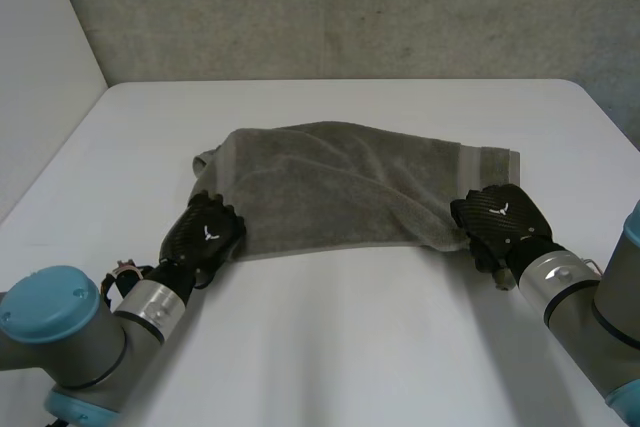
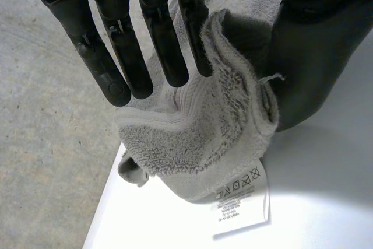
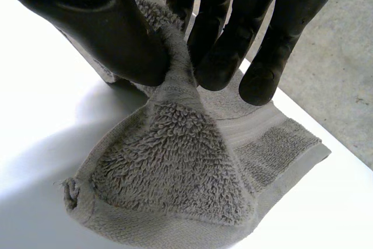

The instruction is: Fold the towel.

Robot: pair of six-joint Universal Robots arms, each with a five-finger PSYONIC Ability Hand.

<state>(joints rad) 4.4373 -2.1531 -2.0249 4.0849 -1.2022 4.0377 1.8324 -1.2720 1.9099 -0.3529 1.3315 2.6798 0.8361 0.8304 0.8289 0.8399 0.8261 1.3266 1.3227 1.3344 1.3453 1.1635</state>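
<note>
The white table [image 1: 330,337] carries everything, and both hands work above its middle. A grey terry towel [image 1: 340,187] lies rumpled across it, stretched from one robot hand to the other, with most of the cloth beyond the fingertips of both. The left arm [image 1: 90,332] and the right arm [image 1: 580,297] reach in towards the towel's near edge.

The left robot hand [image 1: 205,232] sits on the near corner at its own end of the towel. In its wrist view the left robot hand [image 2: 157,33] has its fingers nearly straight. The bunched corner of the towel [image 2: 198,138] stands up between the innermost finger and the thumb, and both touch the cloth, so it is grasping the towel in a pinch.

The right robot hand [image 1: 500,215] is on the near corner at the other end. In its wrist view the right robot hand [image 3: 99,21] squeezes a raised ridge of the towel [image 3: 169,167] between thumb and fingers. Below the pinch the cloth fans out in a peaked fold onto the table. A flat woven band runs across the towel beside this hand.

A small white care label [image 2: 242,199], printed with laundry symbols, lies flat on the table just past the left hand's pinched corner, sticking out from under the hem.
</note>
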